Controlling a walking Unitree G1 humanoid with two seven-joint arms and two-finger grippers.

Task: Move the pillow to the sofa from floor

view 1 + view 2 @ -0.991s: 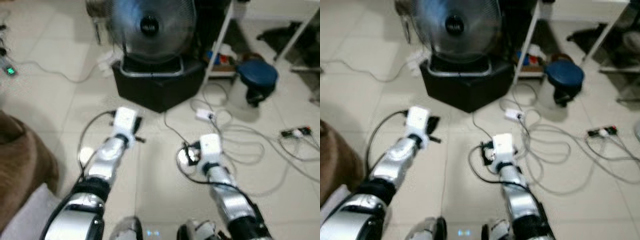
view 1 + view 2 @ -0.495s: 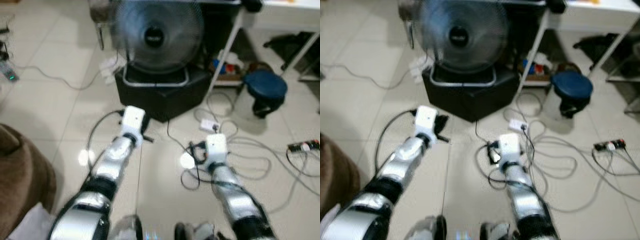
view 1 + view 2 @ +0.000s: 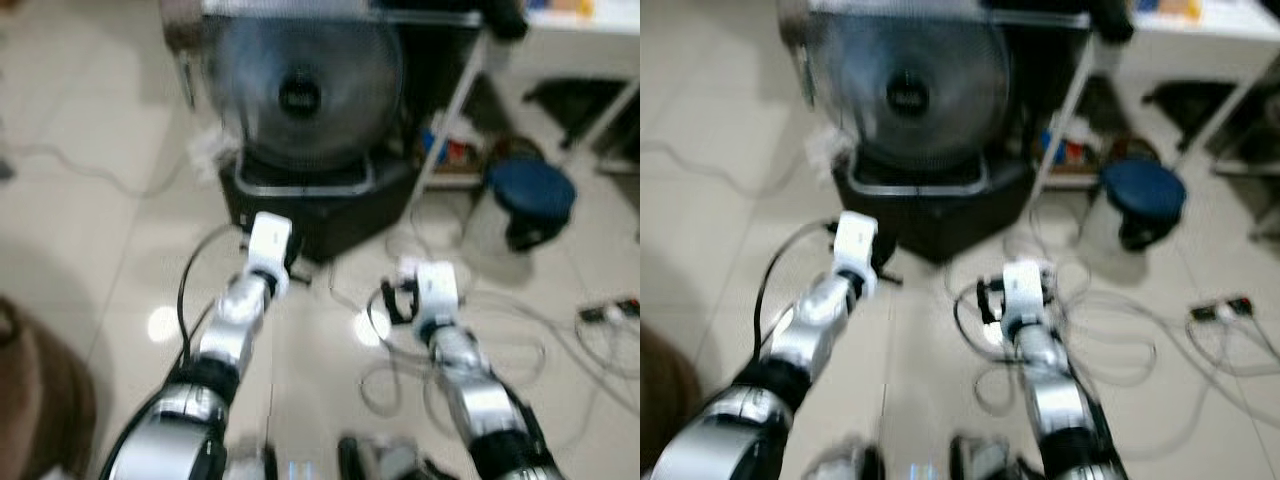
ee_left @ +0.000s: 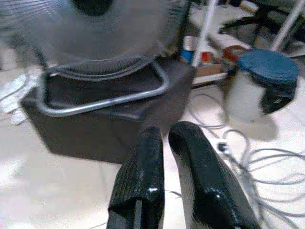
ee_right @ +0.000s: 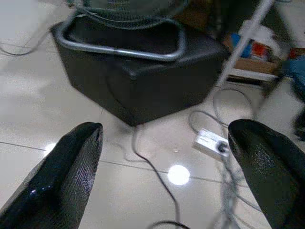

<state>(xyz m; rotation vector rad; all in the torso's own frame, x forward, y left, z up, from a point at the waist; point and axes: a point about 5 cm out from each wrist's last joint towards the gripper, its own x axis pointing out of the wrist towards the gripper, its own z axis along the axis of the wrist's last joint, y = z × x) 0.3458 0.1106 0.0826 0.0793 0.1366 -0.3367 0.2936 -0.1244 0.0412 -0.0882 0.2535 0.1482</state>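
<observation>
I see no pillow in these views. A brown soft mass (image 3: 35,400) lies at the lower left edge; whether it is the sofa or something else I cannot tell. My left gripper (image 4: 164,133) is held out over the tiled floor toward the fan's black base (image 4: 95,114), its fingers (image 4: 143,167) pressed close together with nothing between them. My right gripper (image 5: 167,138) is held out beside it, its fingers (image 5: 71,157) spread wide and empty above the floor. Both silver arms reach forward, left arm (image 3: 235,320) and right arm (image 3: 460,370).
A large fan (image 3: 300,95) stands on the black base (image 3: 320,205) straight ahead. Loose white cables (image 3: 490,330) and an adapter (image 5: 212,141) lie on the tiles to the right. A blue-lidded bin (image 3: 530,190) and a white table leg (image 3: 452,100) stand at the right rear.
The whole picture has shifted and blurred as the camera moved; the fan sits nearer and the brown mass has slid toward the lower left corner. Both arms keep the same pose.
</observation>
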